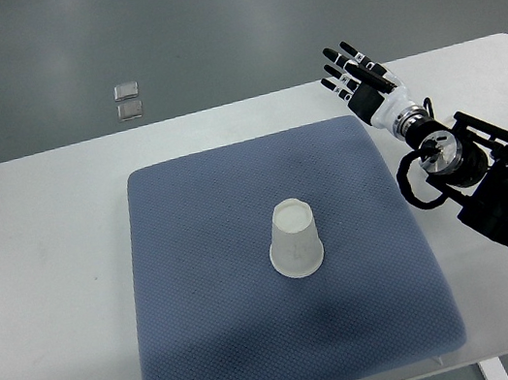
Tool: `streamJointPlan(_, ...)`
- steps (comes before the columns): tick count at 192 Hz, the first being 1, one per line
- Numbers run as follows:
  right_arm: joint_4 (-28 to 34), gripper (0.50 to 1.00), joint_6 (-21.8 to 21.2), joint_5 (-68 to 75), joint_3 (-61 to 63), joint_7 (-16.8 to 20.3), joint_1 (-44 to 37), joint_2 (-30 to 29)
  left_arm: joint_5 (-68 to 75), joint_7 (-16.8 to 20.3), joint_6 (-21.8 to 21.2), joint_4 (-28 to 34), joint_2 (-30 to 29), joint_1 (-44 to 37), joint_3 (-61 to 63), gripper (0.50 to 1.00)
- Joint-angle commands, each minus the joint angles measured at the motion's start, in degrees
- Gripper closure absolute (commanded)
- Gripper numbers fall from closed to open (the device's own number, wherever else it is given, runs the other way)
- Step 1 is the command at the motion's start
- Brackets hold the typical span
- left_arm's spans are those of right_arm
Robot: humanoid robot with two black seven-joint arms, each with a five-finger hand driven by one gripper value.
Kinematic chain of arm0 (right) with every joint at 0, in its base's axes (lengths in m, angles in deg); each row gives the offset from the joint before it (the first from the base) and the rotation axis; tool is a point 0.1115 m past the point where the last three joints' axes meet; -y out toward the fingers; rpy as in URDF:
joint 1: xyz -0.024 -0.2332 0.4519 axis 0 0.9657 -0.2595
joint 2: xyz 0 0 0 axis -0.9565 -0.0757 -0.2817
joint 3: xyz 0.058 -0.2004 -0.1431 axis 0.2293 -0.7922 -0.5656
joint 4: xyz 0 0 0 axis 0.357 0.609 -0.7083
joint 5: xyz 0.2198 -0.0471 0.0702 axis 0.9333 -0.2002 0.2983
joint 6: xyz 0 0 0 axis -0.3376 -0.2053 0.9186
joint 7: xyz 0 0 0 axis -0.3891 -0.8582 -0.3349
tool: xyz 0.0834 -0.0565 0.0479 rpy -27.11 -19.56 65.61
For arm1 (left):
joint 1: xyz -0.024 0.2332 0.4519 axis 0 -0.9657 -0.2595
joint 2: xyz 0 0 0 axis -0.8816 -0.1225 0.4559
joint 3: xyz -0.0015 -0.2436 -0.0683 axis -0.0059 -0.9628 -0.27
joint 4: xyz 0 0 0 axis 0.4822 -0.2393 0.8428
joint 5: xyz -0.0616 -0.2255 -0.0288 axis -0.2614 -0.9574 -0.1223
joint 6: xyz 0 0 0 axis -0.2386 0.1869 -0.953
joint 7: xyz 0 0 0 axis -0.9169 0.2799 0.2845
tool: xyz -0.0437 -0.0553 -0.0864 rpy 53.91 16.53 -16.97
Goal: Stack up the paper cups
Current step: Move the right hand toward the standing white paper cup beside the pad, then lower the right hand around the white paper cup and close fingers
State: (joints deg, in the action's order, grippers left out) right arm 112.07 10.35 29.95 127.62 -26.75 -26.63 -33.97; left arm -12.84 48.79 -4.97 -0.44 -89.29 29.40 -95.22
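While a white counter (38, 248) stood on grey floor (233, 16), an upturned paper cup (294, 240) sat mid blue mat (206, 307); the right hand (358, 80) hovered near the far edge, fingers (335, 67) apart.

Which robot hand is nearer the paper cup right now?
Right. The right robot hand hovers open past the blue mat's far right corner, up and right of the upside-down paper cup. The left one isn't in view.

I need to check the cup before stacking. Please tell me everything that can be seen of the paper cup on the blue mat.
The paper cup is plain white and looks like thin paper. It stands upside down, its flat base up and its wider rim on the blue mat, near the mat's middle. It seems undamaged. Nothing else touches it; the right hand is apart from it.
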Motion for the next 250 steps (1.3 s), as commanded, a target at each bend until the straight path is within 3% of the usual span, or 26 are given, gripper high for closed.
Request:
streamJointPlan(1,0.0,0.576,0.0,0.0,-0.1,0.0,-0.1,0.0,0.0,0.0,0.0,-0.1,0.0,0.0,0.0,0.500)
streamJointPlan(87,0.5,0.576,-1.1,-3.4,-5.5,0.5,-1.1,1.0,-0.1,0.0,0.3,-0.1,0.0,0.0,0.0,0.500)
streamJointPlan(125,4.7,0.576,-6.6,-15.3,-22.4,2.0,-8.2,9.8,-0.1,0.0,0.3,-0.1,0.0,0.0,0.0,0.500)
streamJointPlan(163,10.9,0.576,-7.2,-24.0,-57.2,4.4,-25.2,20.4,0.0,0.0,0.4,-0.2,0.0,0.0,0.0,0.500)
streamJointPlan(199,22.3,0.576,-10.3,-38.9,-87.3,5.9,-49.1,27.5,0.0,0.0,0.4,-0.5,0.0,0.0,0.1,0.500)
streamJointPlan(220,29.4,0.576,-12.7,-44.7,-100.1,6.3,-62.8,28.3,0.0,0.0,0.4,-0.9,0.0,0.0,0.0,0.500)
streamJointPlan(250,43.1,0.576,-20.3,-48.1,-111.2,7.6,-81.8,27.6,0.0,0.0,0.4,-2.0,0.0,0.0,0.1,0.500)
